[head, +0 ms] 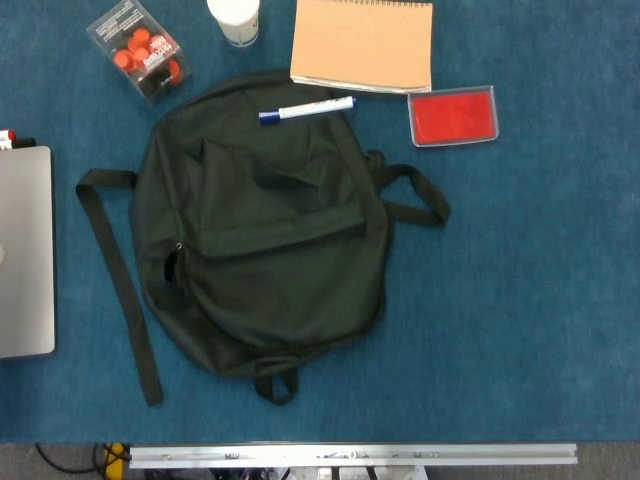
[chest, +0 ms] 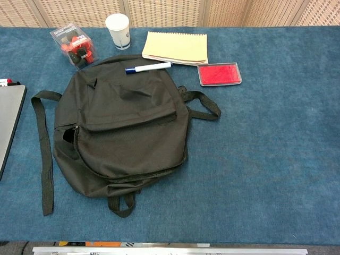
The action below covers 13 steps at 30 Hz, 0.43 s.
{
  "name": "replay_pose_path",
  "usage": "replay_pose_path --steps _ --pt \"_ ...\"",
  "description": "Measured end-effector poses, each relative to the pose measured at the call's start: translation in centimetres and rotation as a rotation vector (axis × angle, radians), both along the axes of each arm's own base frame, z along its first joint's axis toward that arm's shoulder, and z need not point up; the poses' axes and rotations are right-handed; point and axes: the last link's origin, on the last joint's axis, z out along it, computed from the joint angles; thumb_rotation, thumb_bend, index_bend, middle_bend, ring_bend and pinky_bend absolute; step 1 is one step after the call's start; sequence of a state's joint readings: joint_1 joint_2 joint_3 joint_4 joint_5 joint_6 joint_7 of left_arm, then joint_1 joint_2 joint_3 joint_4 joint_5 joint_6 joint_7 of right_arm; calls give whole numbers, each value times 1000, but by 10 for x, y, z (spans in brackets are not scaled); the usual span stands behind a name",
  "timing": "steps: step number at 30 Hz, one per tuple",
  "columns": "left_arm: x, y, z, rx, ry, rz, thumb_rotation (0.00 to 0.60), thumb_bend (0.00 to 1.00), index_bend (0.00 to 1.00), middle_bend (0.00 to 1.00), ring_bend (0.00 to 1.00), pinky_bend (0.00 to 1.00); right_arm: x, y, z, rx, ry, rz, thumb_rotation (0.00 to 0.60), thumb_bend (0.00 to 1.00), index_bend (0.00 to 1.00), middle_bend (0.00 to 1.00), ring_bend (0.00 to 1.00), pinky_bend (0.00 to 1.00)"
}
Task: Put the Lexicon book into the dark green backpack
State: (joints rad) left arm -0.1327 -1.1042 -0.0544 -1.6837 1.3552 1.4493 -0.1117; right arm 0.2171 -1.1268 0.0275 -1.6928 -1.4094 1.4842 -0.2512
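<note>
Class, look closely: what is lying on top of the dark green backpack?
A blue-capped marker lies across the top edge of the dark green backpack. Nothing else rests on it. Its inside is covered by fabric, so any contents cannot be seen.

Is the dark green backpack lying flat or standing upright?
Lying flat. The dark green backpack rests front side up on the blue table, its straps spread out beside it; a marker lies on its top edge.
</note>
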Motion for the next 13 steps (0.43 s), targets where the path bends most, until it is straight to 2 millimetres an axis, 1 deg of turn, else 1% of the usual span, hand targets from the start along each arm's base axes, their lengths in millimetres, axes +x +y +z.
replay_pose_path --steps 4,13 --pt "3 -13 2 24 -12 -5 600 201 192 139 76 30 -2 1 0 -8 -10 -13 600 169 641 652 467 532" --pt "1 -15 2 22 -35 -7 600 201 201 144 78 30 -3 1 -1 -8 -23 -20 600 169 642 652 467 532"
